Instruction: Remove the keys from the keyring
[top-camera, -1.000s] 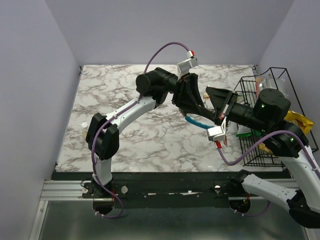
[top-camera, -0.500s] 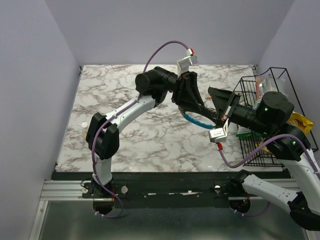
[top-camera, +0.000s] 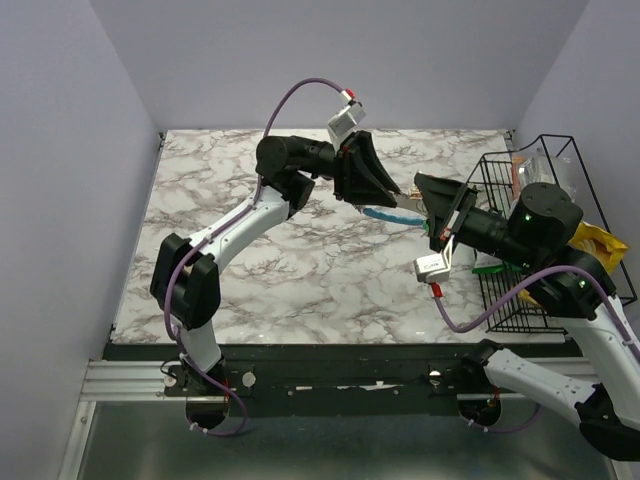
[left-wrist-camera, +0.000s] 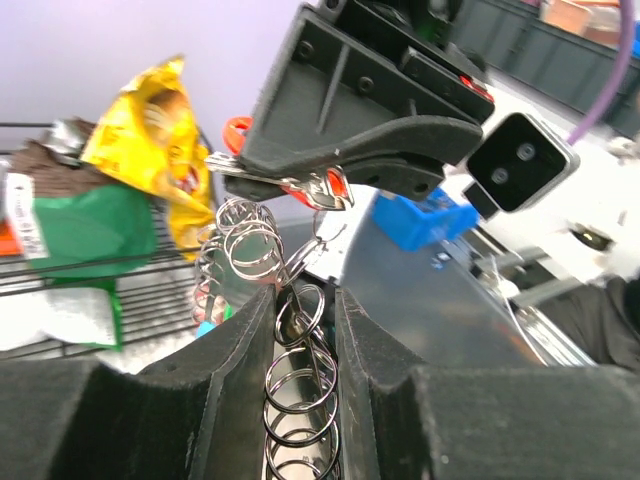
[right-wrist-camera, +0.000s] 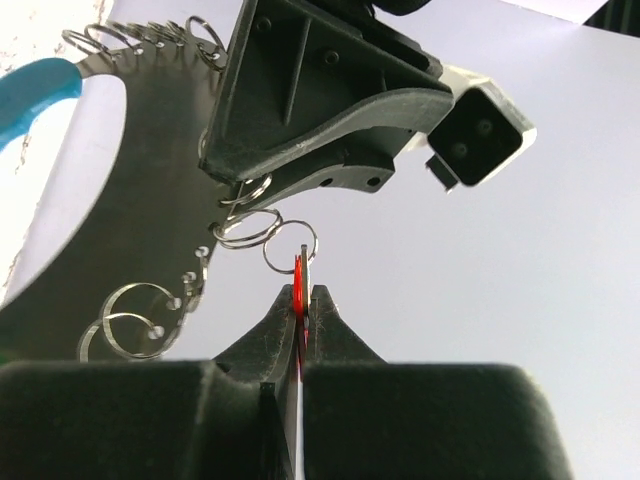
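Your left gripper (left-wrist-camera: 305, 300) is clenched on the keyring (right-wrist-camera: 150, 200), biting the grey part right where the row of small wire loops hangs off its edge. That grip makes sense: it pins the ring close to the loop you are working on, so the ring cannot swing or twist when the other arm pulls. The blue part (top-camera: 383, 213) hangs free below and behind the grip.

Your right gripper (right-wrist-camera: 298, 295) is clamped flat on a red key (left-wrist-camera: 330, 187). Its own camera sees the key edge-on as a thin red sliver between the pads. The key's small loop (right-wrist-camera: 266, 250) stands just clear of the fingertips and looks linked to the next loop on the keyring's edge. Holding the key by its head leaves that loop exposed, which you need if it is to be worked off.

The whole thing is held in the air between the two arms, above the worktop (top-camera: 250, 290) near its right edge, just beside the wire basket (top-camera: 495, 190) of snack bags. Nothing but a small bottle rests on the marble.

I judge that this key is not free yet. The two grippers face each other nose to nose, so you have tension along one line. A straight pull may only drag the ring in the left grip, so expect to need a twist or a sideways slide. I cannot make out any other keys in these views.
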